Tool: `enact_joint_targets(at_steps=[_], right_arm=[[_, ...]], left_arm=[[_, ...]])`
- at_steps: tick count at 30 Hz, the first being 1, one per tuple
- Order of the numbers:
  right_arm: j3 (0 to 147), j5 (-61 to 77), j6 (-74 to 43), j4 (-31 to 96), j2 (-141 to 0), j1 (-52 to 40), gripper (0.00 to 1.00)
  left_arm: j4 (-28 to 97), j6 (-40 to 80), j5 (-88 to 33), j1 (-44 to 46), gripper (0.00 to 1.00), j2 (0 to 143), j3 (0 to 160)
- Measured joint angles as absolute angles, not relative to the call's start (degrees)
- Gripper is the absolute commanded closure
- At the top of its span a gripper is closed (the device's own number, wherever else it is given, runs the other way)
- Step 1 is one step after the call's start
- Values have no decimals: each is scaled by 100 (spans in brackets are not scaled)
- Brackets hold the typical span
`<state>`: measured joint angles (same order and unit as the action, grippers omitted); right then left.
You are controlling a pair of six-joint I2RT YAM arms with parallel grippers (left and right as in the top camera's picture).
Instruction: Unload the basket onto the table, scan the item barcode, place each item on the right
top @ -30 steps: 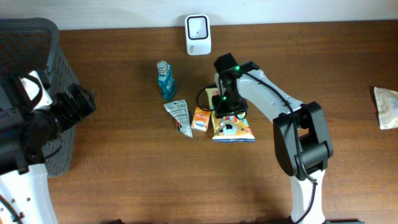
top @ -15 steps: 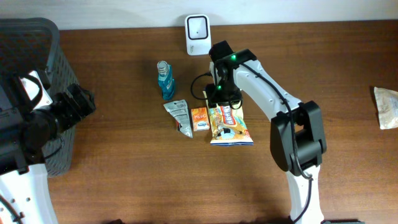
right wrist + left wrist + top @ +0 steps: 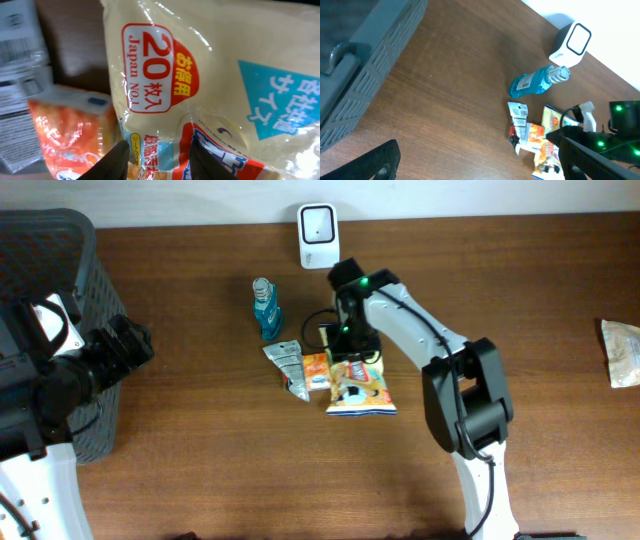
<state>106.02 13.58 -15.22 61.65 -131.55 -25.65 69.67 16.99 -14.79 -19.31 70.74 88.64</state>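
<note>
1. The right gripper is down on the top end of the yellow bag, with 1 finger at its left edge and the other on its face. I cannot tell if it is squeezing the bag.
2. The yellow bag lies flat, a little way in front of the white scanner.
3. An orange packet touches the bag, on the side away from the scanner's right.
4. The left gripper is spread wide with nothing in it, far to the scanner's left.

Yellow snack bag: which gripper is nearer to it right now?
Right. The right gripper is directly over the top end of the yellow snack bag; the left gripper is far off to the left, beside the basket.
</note>
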Motion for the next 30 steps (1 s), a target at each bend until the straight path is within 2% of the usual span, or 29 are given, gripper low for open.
enact_joint_targets(at_steps=[5, 13, 25, 30], right_arm=[[10602, 1669, -1452, 6062, -13179, -2995, 60], [10665, 2196, -1135, 6173, -13251, -3015, 62], [12886, 1544, -530, 9588, -13408, -2239, 62], [12886, 1498, -489, 9710, -13393, -2368, 61]], left_arm=[[6967, 1699, -1479, -1931, 1, 7074, 8864], [6967, 1699, -1479, -1933, 1, 7074, 8864], [6967, 1699, -1479, -1931, 1, 7074, 8864], [6965, 1699, -1479, -1931, 1, 7074, 8864]])
